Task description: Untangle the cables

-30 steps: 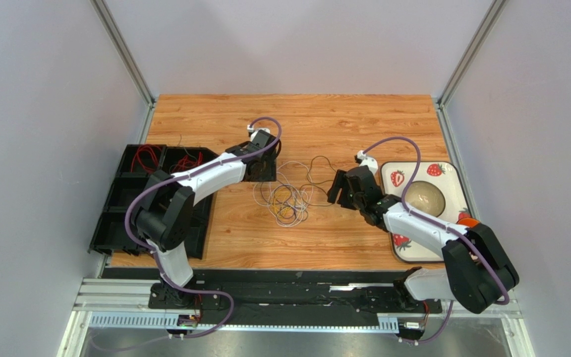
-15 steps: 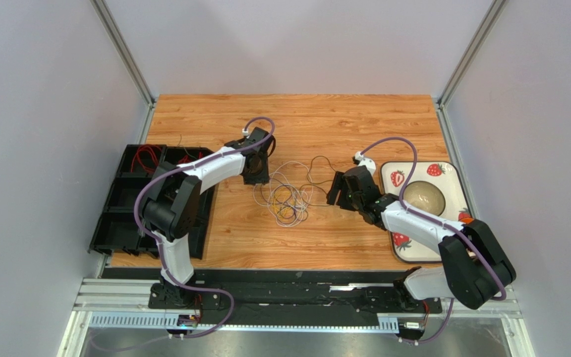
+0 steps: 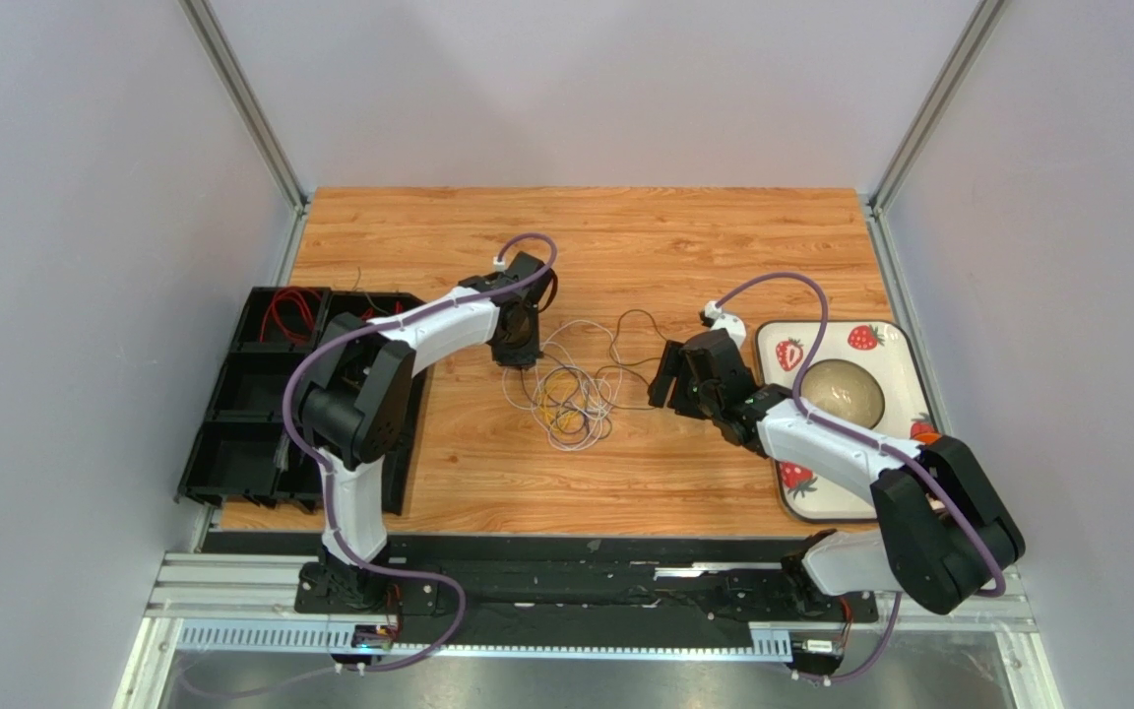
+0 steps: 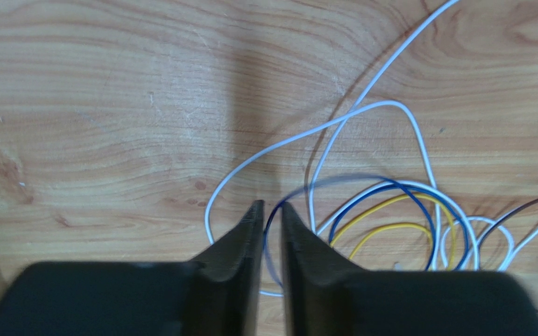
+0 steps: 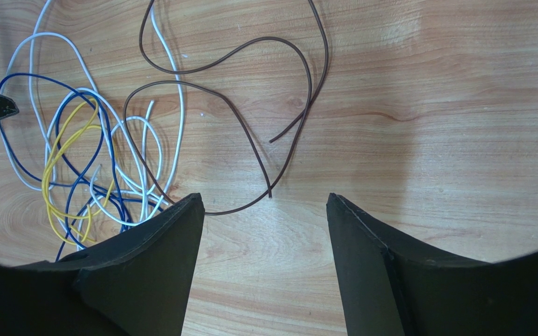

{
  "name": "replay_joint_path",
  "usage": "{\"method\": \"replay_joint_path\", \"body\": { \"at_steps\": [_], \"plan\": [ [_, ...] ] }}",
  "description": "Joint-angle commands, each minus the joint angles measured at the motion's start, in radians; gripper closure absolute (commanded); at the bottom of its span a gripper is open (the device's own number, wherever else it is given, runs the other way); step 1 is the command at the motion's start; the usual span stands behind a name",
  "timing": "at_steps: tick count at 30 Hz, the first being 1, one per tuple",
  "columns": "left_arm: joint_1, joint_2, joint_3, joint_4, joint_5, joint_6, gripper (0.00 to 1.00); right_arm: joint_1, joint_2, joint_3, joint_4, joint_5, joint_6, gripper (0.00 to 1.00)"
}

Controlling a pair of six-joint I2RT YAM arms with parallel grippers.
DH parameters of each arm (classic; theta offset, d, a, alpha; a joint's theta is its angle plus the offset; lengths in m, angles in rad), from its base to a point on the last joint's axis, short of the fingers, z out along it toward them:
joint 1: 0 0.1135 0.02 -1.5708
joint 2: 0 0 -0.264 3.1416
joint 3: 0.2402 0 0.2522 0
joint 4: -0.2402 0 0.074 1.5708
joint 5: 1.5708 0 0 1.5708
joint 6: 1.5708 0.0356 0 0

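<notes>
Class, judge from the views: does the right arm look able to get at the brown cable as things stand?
Probably yes. The right end effector is open, and the brown cable lies just ahead of it, most of its loops uncovered.

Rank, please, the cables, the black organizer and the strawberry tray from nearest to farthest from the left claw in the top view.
1. cables, just right of the left claw.
2. black organizer, at the table's left.
3. strawberry tray, far right.
</notes>
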Motion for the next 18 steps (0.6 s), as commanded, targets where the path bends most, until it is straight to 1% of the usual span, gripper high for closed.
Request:
{"method": "replay_joint_path", "body": {
  "at_steps": [1, 2, 5, 6, 7, 8, 9, 10, 11, 13, 14, 17, 18],
  "plan": [
    [-0.003, 0.017, 0.045, -0.032, -0.001, 0.002, 0.93, -0.005, 0.008, 0.033, 0.019, -0.002, -0.012, 0.32],
    [-0.003, 0.019, 0.048, -0.039, -0.004, 0.001, 1.00, -0.005, 0.008, 0.033, 0.019, -0.005, -0.012, 0.32],
    [-0.005, -0.009, 0.069, -0.037, -0.013, 0.005, 1.00, -0.004, 0.008, 0.033, 0.022, -0.005, -0.010, 0.32],
    [-0.011, -0.051, 0.084, -0.034, 0.037, 0.034, 1.00, -0.005, 0.008, 0.032, 0.025, -0.005, -0.012, 0.32],
    [-0.017, -0.081, 0.107, -0.055, 0.051, 0.047, 1.00, -0.005, 0.007, 0.032, 0.023, -0.005, -0.012, 0.32],
    [-0.025, -0.114, 0.177, -0.077, 0.052, 0.067, 1.00, -0.004, 0.007, 0.030, 0.025, -0.008, -0.012, 0.32],
    [-0.043, -0.180, 0.221, -0.100, 0.039, 0.079, 1.00, -0.005, 0.007, 0.030, 0.025, -0.007, -0.010, 0.32],
    [-0.049, -0.209, 0.267, -0.144, 0.033, 0.091, 1.00, -0.005, 0.007, 0.030, 0.025, -0.008, -0.012, 0.32],
    [-0.053, -0.232, 0.378, -0.167, 0.036, 0.110, 1.00, -0.004, 0.010, 0.030, 0.025, -0.007, -0.012, 0.32],
    [-0.054, -0.276, 0.500, -0.231, 0.077, 0.128, 1.00, -0.005, 0.007, 0.028, 0.028, -0.005, -0.010, 0.32],
    [-0.054, -0.280, 0.626, -0.255, 0.090, 0.140, 1.00, -0.005, 0.004, 0.027, 0.028, -0.005, -0.010, 0.32],
    [-0.059, -0.296, 0.797, -0.284, 0.189, 0.168, 1.00, -0.005, 0.001, 0.025, 0.031, -0.007, -0.009, 0.32],
    [-0.069, -0.312, 0.814, -0.279, 0.235, 0.171, 1.00, -0.005, 0.001, 0.024, 0.031, -0.005, -0.010, 0.32]
  ]
}}
